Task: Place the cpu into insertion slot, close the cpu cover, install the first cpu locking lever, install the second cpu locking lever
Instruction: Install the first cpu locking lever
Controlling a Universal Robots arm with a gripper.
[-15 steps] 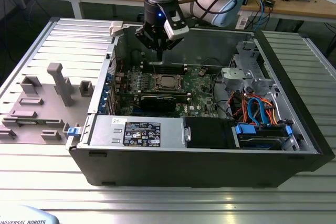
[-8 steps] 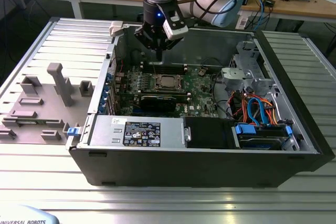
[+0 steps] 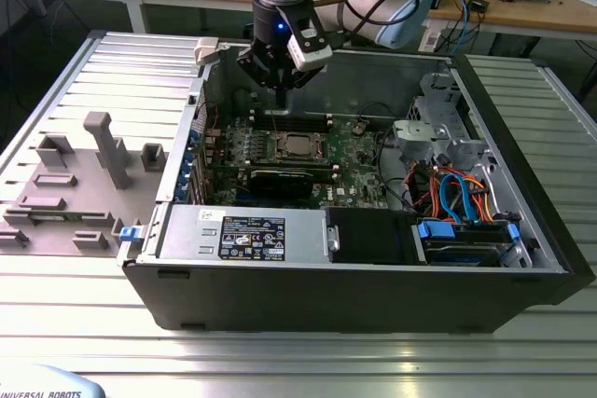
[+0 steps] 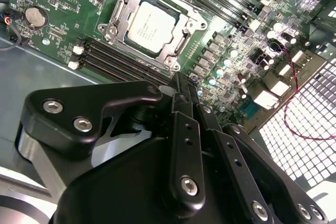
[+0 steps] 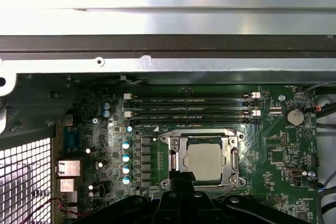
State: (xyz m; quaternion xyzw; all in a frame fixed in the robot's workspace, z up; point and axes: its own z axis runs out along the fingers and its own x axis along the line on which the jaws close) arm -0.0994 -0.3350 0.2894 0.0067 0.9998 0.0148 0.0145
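Note:
The cpu [image 5: 206, 161], a dull silver square, lies in the insertion slot [image 3: 297, 144] on the green motherboard. The cpu cover [image 5: 202, 139], a silver frame, lies flat around the chip [image 4: 152, 24]. Thin metal levers [image 5: 234, 158] run along two sides of the cover [image 4: 181, 45]. My gripper [image 3: 280, 95] hangs above the board, just beyond the slot towards the case's back wall. Its black fingers [image 4: 184, 129] are shut together with nothing between them. In both wrist views the tip [image 5: 184, 178] points down beside the slot's edge without touching it.
The open computer case [image 3: 280, 295] stands on a ribbed metal table. Black memory slots [image 5: 191, 106] run beside the socket. A black card [image 3: 280, 182], a power supply [image 3: 242, 230] and bundled cables [image 3: 457, 193] fill the front and the exterior view's right. Grey fixtures [image 3: 103, 151] stand on the exterior view's left.

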